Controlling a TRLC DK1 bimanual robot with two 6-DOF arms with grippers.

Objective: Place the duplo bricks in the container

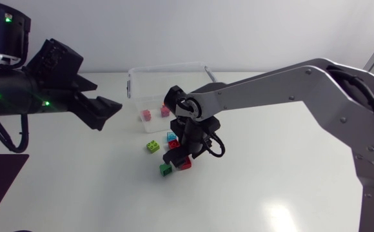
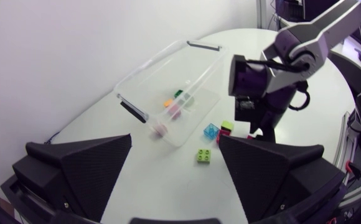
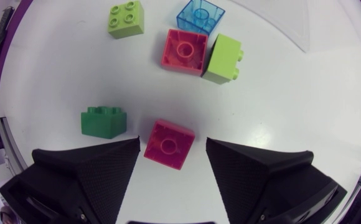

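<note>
right arm (image 1: 284,84) extended over the table (image 1: 290,187) from the right edge, past the middle. right gripper (image 3: 171,147) pointed straight down at the loose bricks in front of the container (image 1: 167,66).

right claw: wide. a pink brick (image 3: 169,144) lay on the table between the two fingers, hollow side up. a gap showed on either side of it, so nothing was gripped.

a dark green brick (image 3: 104,121) sat just beside one finger, on the table and not touched.

ahead of the gripper was a tight group:
- second pink brick (image 3: 184,51), hollow side up, touching a lime brick on its side (image 3: 223,59)
- clear blue brick (image 3: 200,14) just beyond those two
- lime brick with studs up (image 3: 126,18), a little apart from the rest

container: clear plastic tub, open on top, toward the back of the table. the left wrist view showed small bricks on its floor:
- two pinkish bricks (image 2: 175,112)
- an orange brick (image 2: 168,102)
- a small green brick (image 2: 178,93)

all loose bricks lay outside the tub, near its front wall.

left gripper (image 2: 175,149) hovered above the table beside the container. left claw: wide, nothing between the fingers. the two grippers were well apart.
</note>
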